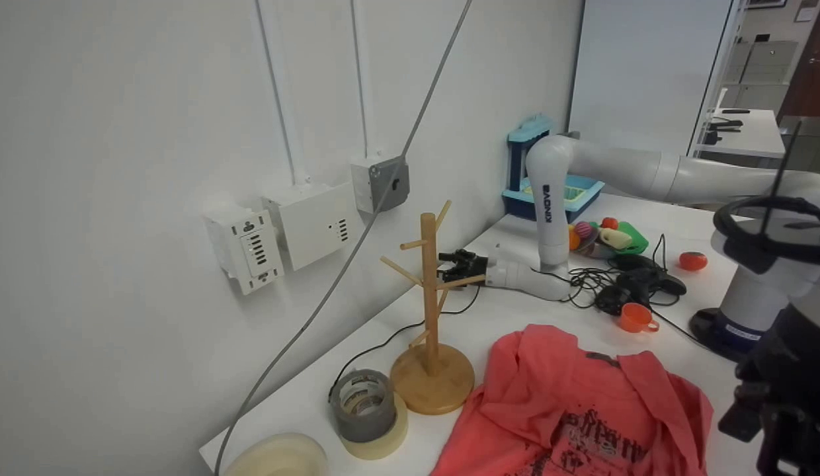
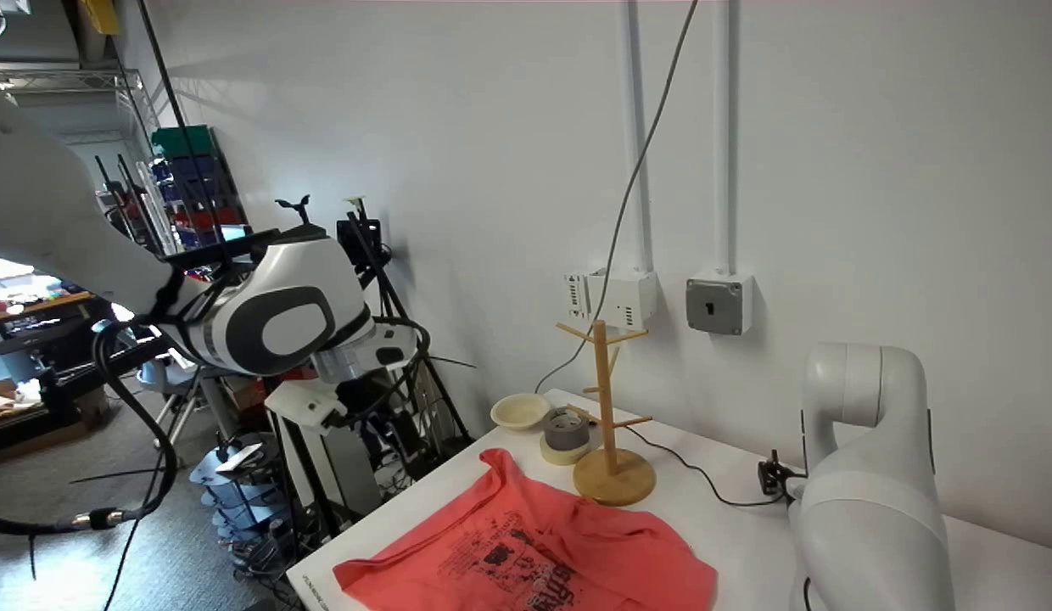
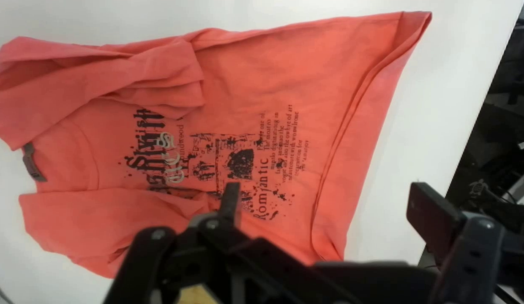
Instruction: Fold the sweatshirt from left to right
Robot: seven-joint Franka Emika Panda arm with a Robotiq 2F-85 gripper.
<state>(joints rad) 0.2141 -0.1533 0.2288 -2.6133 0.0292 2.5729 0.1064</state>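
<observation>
The coral-red sweatshirt (image 3: 321, 71) lies front side up on the white table in the wrist view, its dark print showing. Both sleeves (image 3: 97, 80) are laid inward over the chest, and the hem at right is rumpled. Folds of the same sweatshirt (image 1: 608, 403) (image 2: 458, 530) show in both exterior views, cut off by the lower frame edge. Wide apart, the jaws of my gripper (image 3: 327, 190) hold nothing. One finger appears over the printed front, the other past the hem over bare table. In an exterior view my gripper (image 2: 399, 437) hangs raised by the table's left side.
Beside the sweatshirt stands a wooden mug tree (image 1: 431, 297), with stacked tape rolls (image 1: 364, 406) and a cream bowl (image 1: 278, 456) near it. A white Kinova arm (image 1: 552, 198), tangled cables and an orange cup (image 1: 636, 318) occupy the far part. A wall runs along the table.
</observation>
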